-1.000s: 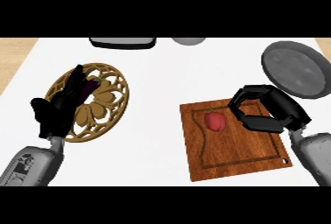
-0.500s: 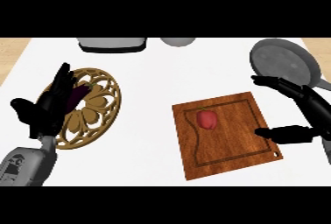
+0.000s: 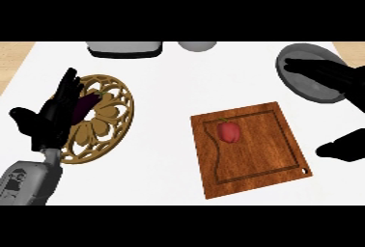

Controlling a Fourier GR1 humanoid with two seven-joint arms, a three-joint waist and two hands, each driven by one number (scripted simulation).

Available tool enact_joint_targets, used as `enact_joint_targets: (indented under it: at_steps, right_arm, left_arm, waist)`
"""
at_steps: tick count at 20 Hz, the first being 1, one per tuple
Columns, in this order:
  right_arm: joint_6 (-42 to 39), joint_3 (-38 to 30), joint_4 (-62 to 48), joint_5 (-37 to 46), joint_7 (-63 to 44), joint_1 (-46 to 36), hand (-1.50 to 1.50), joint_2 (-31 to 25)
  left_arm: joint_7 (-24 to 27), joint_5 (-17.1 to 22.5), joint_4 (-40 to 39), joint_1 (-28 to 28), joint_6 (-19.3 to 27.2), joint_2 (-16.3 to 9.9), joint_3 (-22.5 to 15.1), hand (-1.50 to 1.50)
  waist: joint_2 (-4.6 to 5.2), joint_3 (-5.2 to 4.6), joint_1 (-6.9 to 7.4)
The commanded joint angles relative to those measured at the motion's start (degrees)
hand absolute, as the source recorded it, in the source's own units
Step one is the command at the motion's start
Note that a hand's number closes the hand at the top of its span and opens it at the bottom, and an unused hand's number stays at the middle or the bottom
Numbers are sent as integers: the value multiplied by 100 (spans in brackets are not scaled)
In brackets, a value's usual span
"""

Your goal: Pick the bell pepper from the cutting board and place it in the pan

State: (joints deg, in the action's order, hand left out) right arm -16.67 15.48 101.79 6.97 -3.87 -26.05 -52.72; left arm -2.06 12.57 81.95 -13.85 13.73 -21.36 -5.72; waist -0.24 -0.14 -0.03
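The white bench filled most of the head view and carried every object shown. Largest upon it was the wooden cutting board, lying right of centre and slightly rotated, with a groove running inside its edge. To the left lay a round openwork wooden trivet, on which a dark purple object, possibly an eggplant, rested near the upper rim. At upper right sat the grey pan, just beyond the board's far corner. Two grey items, a wide vessel and a smaller rounded one, were cut by the upper border and could not be identified. The left robot hand was open with fingers raised over the trivet's left edge, at rest and holding nothing. The right robot hand showed spread, straight fingers over the pan, with a dark part of it also visible lower down just beside the board's right edge; it was open and empty. The red bell pepper, the smallest item, lay on the upper left of the cutting board, untouched and apart from both hands. The step in hand was judged to be the approach before the grasp: nothing had yet been picked. The next move would call for the right robot hand to come leftward over the board, descend onto the pepper and curl its fingers round it before any carry to the pan.
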Motion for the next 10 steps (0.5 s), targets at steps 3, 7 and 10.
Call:
enact_joint_targets:
  at_steps: [3, 7, 10]
  right_arm:
    - [-525, 305, 749, 321, -1426, -779, -150, 429]
    - [-880, 466, 254, 729, -1728, -1360, -150, 1155]
    - [-1047, 690, -198, 751, -1787, -1628, -150, 1682]
  left_arm:
    - [-298, 248, 199, -41, -485, -312, 322, 0]
    - [65, -132, 214, 255, -294, 69, 152, 0]
    - [-160, -321, 248, 189, -38, 290, 8, 0]
  waist:
    - [10, 7, 52]
    - [25, 9, 68]
    - [29, 11, 82]
